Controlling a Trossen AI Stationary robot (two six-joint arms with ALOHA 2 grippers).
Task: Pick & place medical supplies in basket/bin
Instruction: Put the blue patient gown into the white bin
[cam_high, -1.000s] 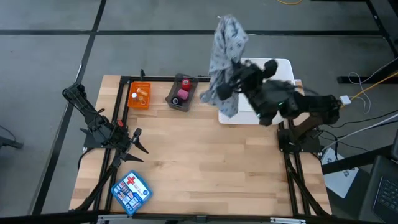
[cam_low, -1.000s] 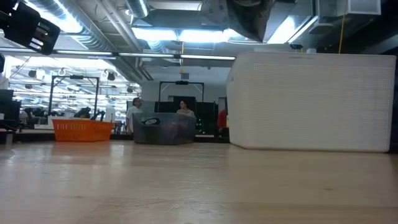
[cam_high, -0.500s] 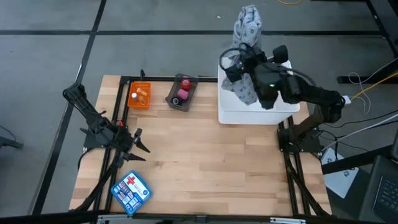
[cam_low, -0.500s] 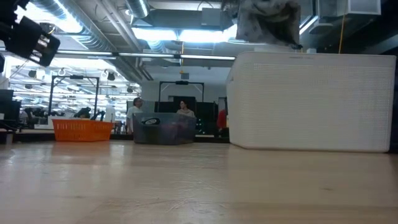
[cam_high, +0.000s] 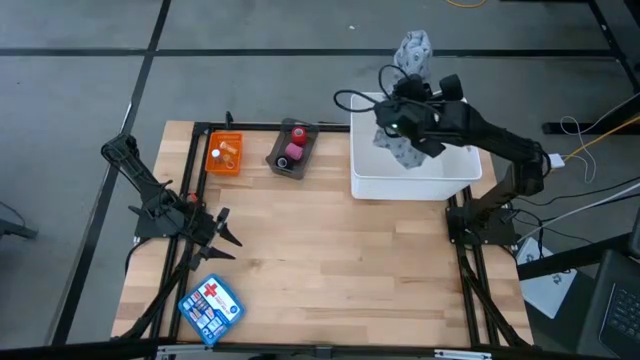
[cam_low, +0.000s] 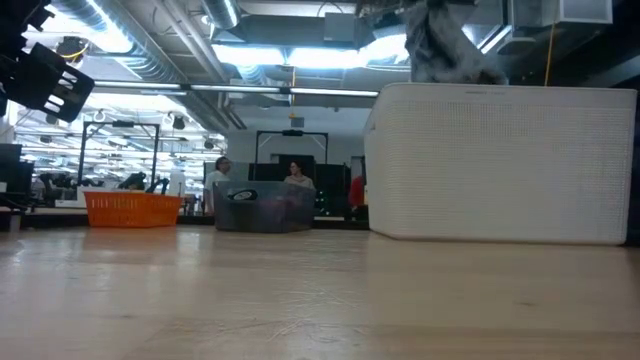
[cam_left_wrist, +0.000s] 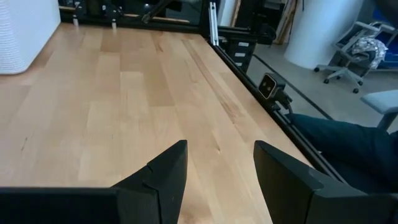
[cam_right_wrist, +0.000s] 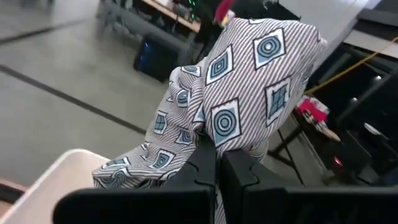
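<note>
Two dark fingers of the right hand (cam_right_wrist: 214, 163) are pinched together on a fold of the grey patterned cloth (cam_right_wrist: 249, 93), a soft striped fabric printed with blue diamonds and rings, which bunches above the fingers and drapes down past them. Seen from above, that hand (cam_high: 405, 125) hangs over the white bin (cam_high: 415, 183), a rectangular tub with finely ribbed walls at the far right of the bench (cam_high: 320, 260), and the cloth (cam_high: 412, 60) trails partly beyond the bin's far rim. Further left along the far edge sit a dark tray with the pink and red rolls (cam_high: 292, 150) and a small orange basket (cam_high: 224, 154). The left hand (cam_high: 215, 238) waits near the bench's left edge, fingers (cam_left_wrist: 165, 177) apart and holding nothing, above the pale wood planks. A blue first-aid pouch (cam_high: 211, 307) lies near the front left corner.
</note>
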